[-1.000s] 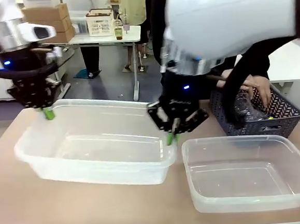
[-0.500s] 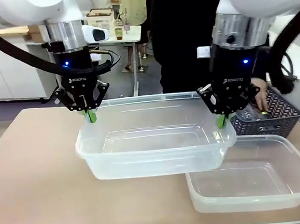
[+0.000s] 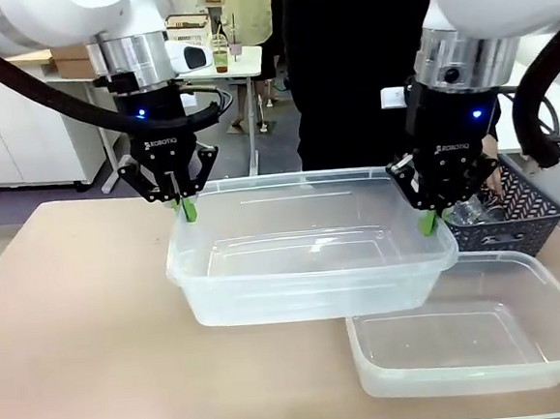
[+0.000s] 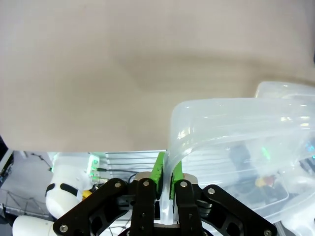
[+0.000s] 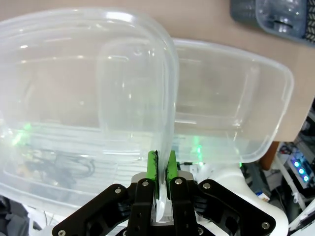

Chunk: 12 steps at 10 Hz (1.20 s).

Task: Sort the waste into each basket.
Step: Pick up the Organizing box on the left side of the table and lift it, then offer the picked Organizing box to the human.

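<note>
Left gripper (image 3: 185, 209) and right gripper (image 3: 427, 223) are clamped on opposite rims of one empty tub (image 3: 314, 275) held between them. Second tub (image 3: 466, 350) lies empty below right gripper; bottles (image 3: 465, 212) are seen in lattice basket (image 3: 525, 217) behind it; sorting is judged unstarted

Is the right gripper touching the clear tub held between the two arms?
Touching. In the right wrist view, the right gripper has its green pads clamped on the rim of the tub.
</note>
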Each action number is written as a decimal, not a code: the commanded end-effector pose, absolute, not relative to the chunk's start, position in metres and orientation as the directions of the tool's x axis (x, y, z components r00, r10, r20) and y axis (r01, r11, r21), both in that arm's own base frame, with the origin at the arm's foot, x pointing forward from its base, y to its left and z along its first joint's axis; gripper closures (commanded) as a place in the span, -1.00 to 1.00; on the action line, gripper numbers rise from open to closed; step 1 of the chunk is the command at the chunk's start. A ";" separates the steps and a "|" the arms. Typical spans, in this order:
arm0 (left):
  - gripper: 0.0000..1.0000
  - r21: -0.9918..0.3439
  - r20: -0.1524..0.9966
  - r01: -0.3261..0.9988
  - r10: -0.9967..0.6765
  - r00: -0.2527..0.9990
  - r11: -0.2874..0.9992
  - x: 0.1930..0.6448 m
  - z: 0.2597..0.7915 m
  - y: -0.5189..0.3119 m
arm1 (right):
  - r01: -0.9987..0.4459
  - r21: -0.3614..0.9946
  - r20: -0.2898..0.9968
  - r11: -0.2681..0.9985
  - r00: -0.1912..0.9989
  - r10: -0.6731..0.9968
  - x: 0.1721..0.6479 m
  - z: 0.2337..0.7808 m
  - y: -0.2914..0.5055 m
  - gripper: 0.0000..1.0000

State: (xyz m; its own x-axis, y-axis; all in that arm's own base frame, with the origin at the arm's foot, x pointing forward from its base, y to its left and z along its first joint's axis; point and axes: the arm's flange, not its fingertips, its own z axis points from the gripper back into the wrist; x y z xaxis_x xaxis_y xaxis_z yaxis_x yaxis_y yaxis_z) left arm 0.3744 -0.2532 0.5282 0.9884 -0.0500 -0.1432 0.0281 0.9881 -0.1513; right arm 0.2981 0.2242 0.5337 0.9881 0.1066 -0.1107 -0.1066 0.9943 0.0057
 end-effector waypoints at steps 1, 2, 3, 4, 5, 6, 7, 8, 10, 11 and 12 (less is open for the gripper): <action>0.85 -0.144 -0.144 0.034 -0.055 0.988 0.989 0.373 0.530 -0.254 | -0.105 0.001 -0.110 0.994 0.988 0.105 0.293 0.539 0.233 0.82; 0.85 -0.144 -0.144 0.034 -0.055 0.988 0.989 0.373 0.530 -0.254 | -0.105 0.001 -0.110 0.994 0.988 0.105 0.293 0.539 0.233 0.82; 0.85 -0.144 -0.144 0.034 -0.055 0.988 0.989 0.373 0.530 -0.254 | -0.105 0.001 -0.110 0.994 0.988 0.105 0.293 0.539 0.233 0.82; 0.85 -0.144 -0.144 0.034 -0.055 0.988 0.989 0.373 0.530 -0.254 | -0.105 0.001 -0.110 0.994 0.988 0.105 0.293 0.539 0.233 0.82; 0.85 -0.144 -0.144 0.034 -0.055 0.988 0.989 0.373 0.530 -0.254 | -0.105 0.001 -0.110 0.994 0.988 0.105 0.293 0.539 0.233 0.82; 0.85 -0.144 -0.144 0.034 -0.055 0.988 0.989 0.373 0.530 -0.254 | -0.105 0.001 -0.110 0.994 0.988 0.105 0.293 0.539 0.233 0.82; 0.85 -0.144 -0.144 0.034 -0.055 0.988 0.989 0.373 0.530 -0.254 | -0.105 0.001 -0.110 0.994 0.988 0.105 0.293 0.539 0.233 0.82; 0.85 -0.144 -0.144 0.034 -0.055 0.988 0.989 0.373 0.530 -0.254 | -0.105 0.001 -0.110 0.994 0.988 0.105 0.293 0.539 0.233 0.82; 0.85 -0.144 -0.144 0.034 -0.055 0.988 0.989 0.373 0.530 -0.254 | -0.105 0.001 -0.110 0.994 0.988 0.105 0.293 0.539 0.233 0.82; 0.85 -0.144 -0.144 0.034 -0.055 0.988 0.989 0.373 0.530 -0.254 | -0.105 0.001 -0.110 0.994 0.988 0.105 0.293 0.539 0.233 0.82; 0.85 -0.144 -0.144 0.034 -0.055 0.988 0.989 0.373 0.530 -0.254 | -0.105 0.001 -0.110 0.994 0.988 0.105 0.293 0.539 0.233 0.82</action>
